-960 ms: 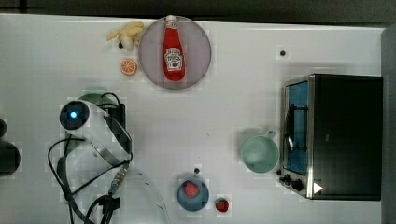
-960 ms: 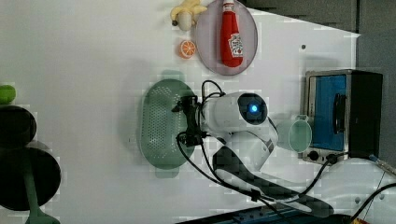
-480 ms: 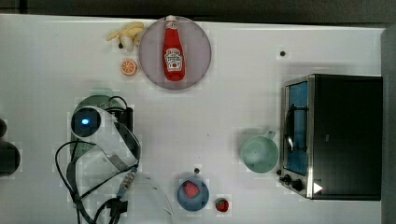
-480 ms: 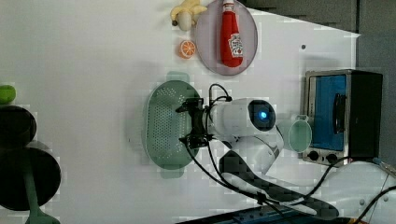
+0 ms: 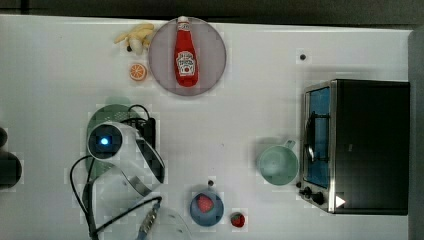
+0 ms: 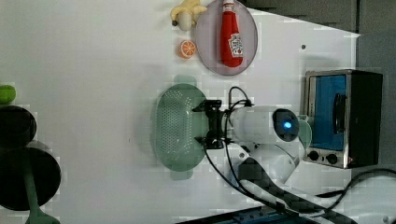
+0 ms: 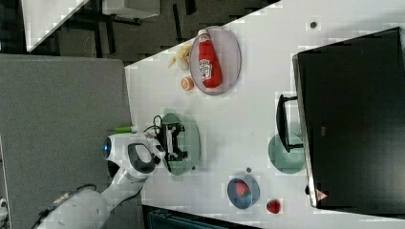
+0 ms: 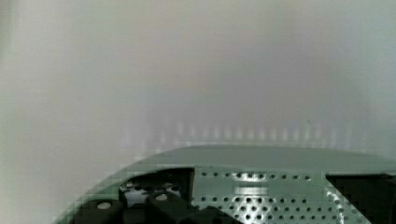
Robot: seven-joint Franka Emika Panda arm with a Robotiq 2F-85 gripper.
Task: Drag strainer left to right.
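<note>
Strainer (image 6: 177,126) under wide-spread end effector (image 6: 212,125), on white table (image 6: 93,70).

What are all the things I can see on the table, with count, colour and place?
strainer: one, pale mint green, the top view's left, partly under the arm
cup: one, mint green, beside the oven
toaster oven: one, black and silver, the top view's right
plate: one, grey, top centre of the top view
ketchup bottle: one, red, lying on the plate
bananas: one bunch, yellow, beside the plate
orange half: one, orange, below the bananas in the top view
bowl: one, blue, holding a strawberry
strawberry: one more, red, on the table beside the bowl
gripper: one, black, fingers open, over the strainer's rim
</note>
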